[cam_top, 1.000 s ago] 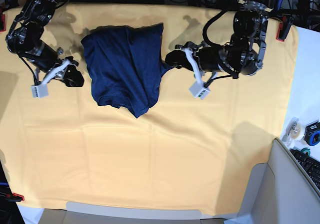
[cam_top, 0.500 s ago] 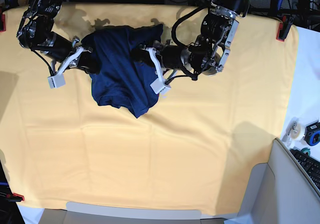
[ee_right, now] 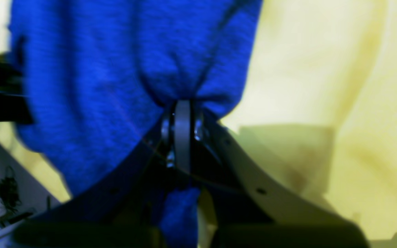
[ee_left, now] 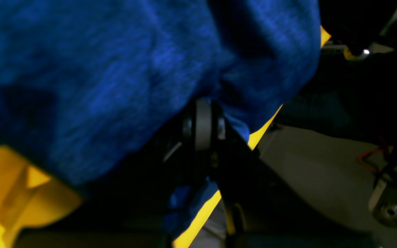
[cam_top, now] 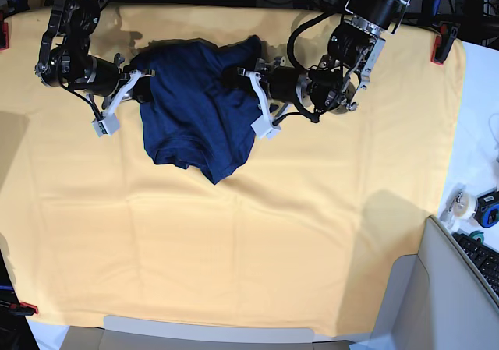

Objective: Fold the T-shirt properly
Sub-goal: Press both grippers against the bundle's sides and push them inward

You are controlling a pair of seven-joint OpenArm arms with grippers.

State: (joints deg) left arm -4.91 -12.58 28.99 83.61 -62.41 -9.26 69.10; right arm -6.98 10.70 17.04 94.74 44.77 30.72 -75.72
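Observation:
The dark navy T-shirt (cam_top: 195,108) lies crumpled at the back of the table on the pale yellow cloth (cam_top: 257,233), its lower tip pointing toward the front. My left gripper (cam_top: 249,79) is at the shirt's right upper edge, and in the left wrist view it (ee_left: 203,103) is shut on a bunch of blue fabric (ee_left: 115,62). At the shirt's left edge, my right gripper (cam_top: 143,91) is also shut; in the right wrist view it (ee_right: 182,105) pinches a gathered fold of the fabric (ee_right: 133,51).
Red clamps (cam_top: 444,42) hold the yellow cloth at its corners. A keyboard (cam_top: 483,260) and tape rolls (cam_top: 461,204) sit at the right, past the cloth's edge. A grey panel (cam_top: 437,303) stands at the front right corner.
Both arms moved inward from beside the shirt onto its left and right upper edges. Both grippers closed on the fabric, and the shirt's top edge has bunched up slightly.

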